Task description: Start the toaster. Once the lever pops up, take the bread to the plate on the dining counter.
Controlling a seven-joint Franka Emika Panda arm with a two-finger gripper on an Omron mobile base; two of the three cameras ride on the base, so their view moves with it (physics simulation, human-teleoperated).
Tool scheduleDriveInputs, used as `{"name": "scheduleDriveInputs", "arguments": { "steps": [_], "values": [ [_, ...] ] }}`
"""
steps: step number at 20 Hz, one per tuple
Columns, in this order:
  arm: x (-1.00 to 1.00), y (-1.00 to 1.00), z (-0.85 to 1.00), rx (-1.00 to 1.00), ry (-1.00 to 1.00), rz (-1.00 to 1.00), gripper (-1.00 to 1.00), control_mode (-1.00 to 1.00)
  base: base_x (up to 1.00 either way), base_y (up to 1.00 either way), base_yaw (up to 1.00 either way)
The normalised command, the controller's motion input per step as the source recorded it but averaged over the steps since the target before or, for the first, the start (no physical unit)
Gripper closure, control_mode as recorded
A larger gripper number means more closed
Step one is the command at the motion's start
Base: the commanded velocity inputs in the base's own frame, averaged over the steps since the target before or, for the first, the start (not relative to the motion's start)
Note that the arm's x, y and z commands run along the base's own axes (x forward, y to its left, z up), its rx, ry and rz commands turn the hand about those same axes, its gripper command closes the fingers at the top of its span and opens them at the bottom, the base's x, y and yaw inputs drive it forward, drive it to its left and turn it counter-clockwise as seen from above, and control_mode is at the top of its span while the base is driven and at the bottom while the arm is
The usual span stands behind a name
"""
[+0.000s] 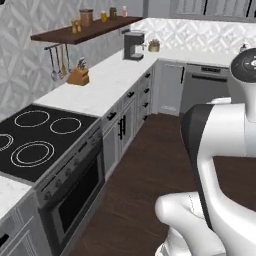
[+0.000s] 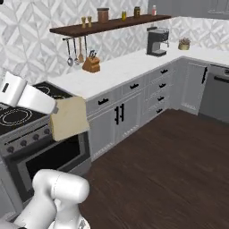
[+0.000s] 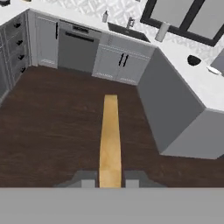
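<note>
My gripper is shut on the bread, a thin golden-tan slice that hangs over the stove's front edge. In the hand view the bread shows edge-on as a tan strip rising from between the two fingertips of the gripper, above the dark floor. The dining counter, a white marble slab on grey sides, lies to the right in that view. A dark bowl stands on it. Beside the bowl, a pale flat sliver at the frame's edge looks like the plate. The toaster is out of view.
A black stove with an oven below sits at the left. A marble worktop with grey drawers carries a knife block and a coffee machine. A dishwasher and a sink line the far wall. Dark wood floor lies open between them.
</note>
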Motion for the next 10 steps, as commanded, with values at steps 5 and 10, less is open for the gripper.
{"name": "scheduleDriveInputs", "arguments": {
  "steps": [5,10],
  "values": [
    [0.00,0.00,0.00,0.00,0.00,0.00,1.00,1.00,0.17,-1.00,-0.52],
    [0.00,0.00,0.00,0.00,0.00,0.00,1.00,1.00,0.25,-1.00,-0.51]
  ]
}}
